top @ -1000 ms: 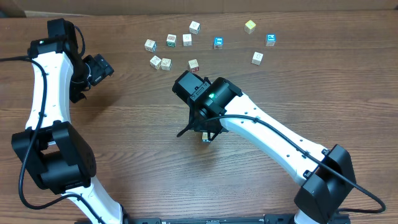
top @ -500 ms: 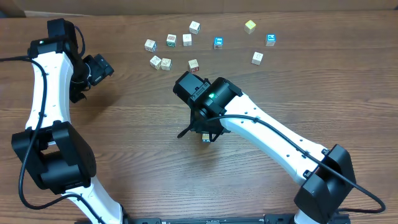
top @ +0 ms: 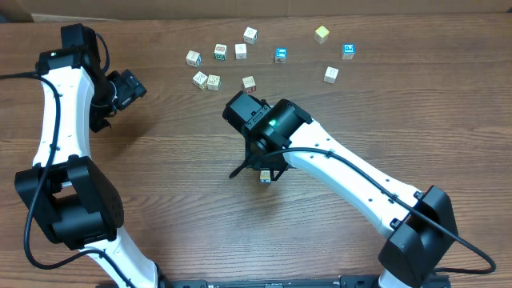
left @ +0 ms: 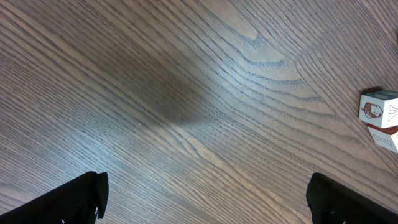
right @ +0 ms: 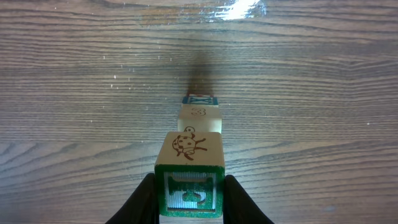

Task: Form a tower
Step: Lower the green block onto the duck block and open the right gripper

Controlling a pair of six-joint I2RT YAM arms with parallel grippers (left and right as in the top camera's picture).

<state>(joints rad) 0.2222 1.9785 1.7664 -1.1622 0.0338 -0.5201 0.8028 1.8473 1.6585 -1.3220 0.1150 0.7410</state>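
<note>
Three cubes in tower [right: 199, 115], middle of table [top: 176, 184], upright, straight below right gripper [right: 189, 190]. Jaws pinched narrow on top cube [right: 189, 152], green-edged. Left gripper [left: 205, 199] wide open, empty, well off to side, so right arm way nearer.

Narrow tower [right: 190, 155] of three pale cubes, upright, green-faced one topmost

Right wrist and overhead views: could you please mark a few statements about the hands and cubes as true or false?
The right hand grips a green-edged cube. True.
The left hand holds a cube. False: it is open and empty.
The gripped cube bears a ladybird drawing. True.
The loose cubes lie beside the tower. False: they are scattered at the table's far side, apart from it.
</note>
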